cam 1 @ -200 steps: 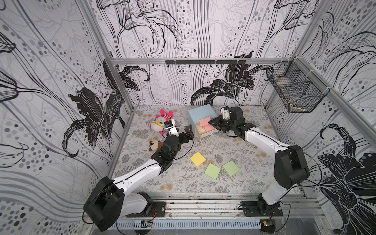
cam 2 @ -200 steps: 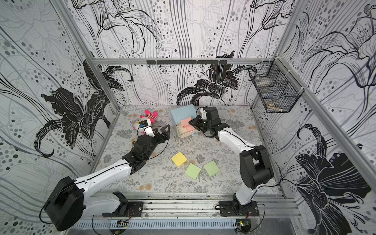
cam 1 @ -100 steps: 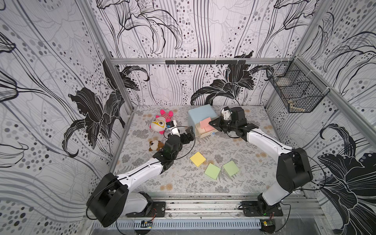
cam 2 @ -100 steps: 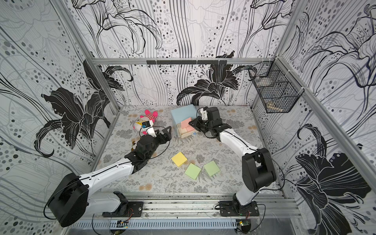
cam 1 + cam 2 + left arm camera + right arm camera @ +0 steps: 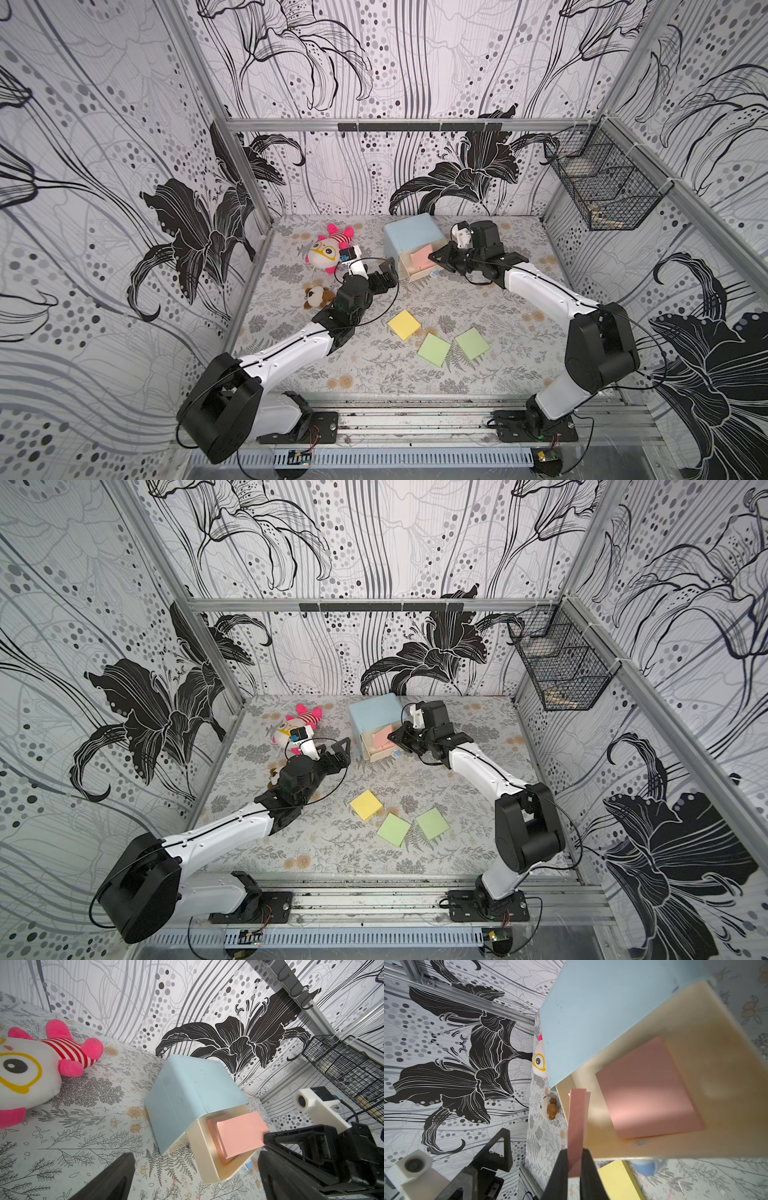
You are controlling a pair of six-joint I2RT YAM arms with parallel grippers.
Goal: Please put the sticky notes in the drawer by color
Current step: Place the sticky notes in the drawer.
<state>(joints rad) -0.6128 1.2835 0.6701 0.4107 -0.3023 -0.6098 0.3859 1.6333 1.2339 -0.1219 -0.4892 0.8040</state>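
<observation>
One pink sticky pad [image 5: 577,1122] is pinched edge-on in the right end effector [image 5: 574,1154]. Jaws are clamped tight on it, over the open drawer [image 5: 726,1047] of the pale-blue mini chest [image 5: 409,239]. A second pink pad [image 5: 648,1088] lies flat inside, so I read this as pink joining pink. The upright hold probably helps it clear the drawer wall.

Left end effector [image 5: 386,272] is spread wide and holds nothing, hovering just beside the chest's front. My guess is it's there to brace the chest or shut the drawer.

Farther out on the surface [image 5: 519,316] are the yellow pad [image 5: 404,325], one green pad [image 5: 433,350] and a second green pad [image 5: 471,343] just beside it, none in a drawer yet.

The striped plush toy [image 5: 328,249] and small brown plush [image 5: 316,296] on the left arm's side aren't in play.
</observation>
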